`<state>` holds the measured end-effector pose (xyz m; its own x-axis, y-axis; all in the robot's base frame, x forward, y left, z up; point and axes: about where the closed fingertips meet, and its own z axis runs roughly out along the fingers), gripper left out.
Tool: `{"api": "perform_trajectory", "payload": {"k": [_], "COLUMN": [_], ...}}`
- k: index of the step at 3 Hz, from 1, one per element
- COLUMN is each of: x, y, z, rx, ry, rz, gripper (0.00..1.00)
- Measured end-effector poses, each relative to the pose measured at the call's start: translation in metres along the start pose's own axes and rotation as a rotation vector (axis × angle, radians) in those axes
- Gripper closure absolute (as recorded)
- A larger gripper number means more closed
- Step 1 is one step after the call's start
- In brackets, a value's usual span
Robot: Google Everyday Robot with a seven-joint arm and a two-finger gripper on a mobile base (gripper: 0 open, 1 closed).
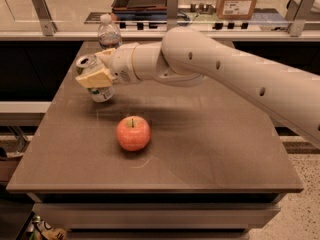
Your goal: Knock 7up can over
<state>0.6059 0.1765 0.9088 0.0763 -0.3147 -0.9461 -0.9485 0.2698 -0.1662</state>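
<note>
Item: 7up can (101, 92). Location: far-left part of the counter (215, 149), tilted with its silver top leaning left, base at or just above the surface.
Hand (93, 69): at the can, fingers (94, 78) pinching it front and back; the white arm (225, 69) enters from the right.
Apple (133, 133): upright, near the can, nearer the front edge.
Water bottle (108, 32): upright behind the hand.

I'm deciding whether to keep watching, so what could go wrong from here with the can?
The can is tilted at the gripper, near the table edge, so once down it may roll off. The bottle stands close behind the gripper, and a wide sweep could topple it. The apple in front might get bumped.
</note>
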Motion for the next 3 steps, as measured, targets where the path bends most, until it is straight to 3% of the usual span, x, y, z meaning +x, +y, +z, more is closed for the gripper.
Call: {"api": "perform_trajectory", "payload": {"k": [1,3], "x": [0.0043,0.0045], "y": [-0.0101,-0.0069], "z": [-0.0118,-0.0208], "rx": [0.013,0.014], "ry": [0.07,0.264], "rz": [-0.015,-0.045], "gripper": [1.0,1.0]}}
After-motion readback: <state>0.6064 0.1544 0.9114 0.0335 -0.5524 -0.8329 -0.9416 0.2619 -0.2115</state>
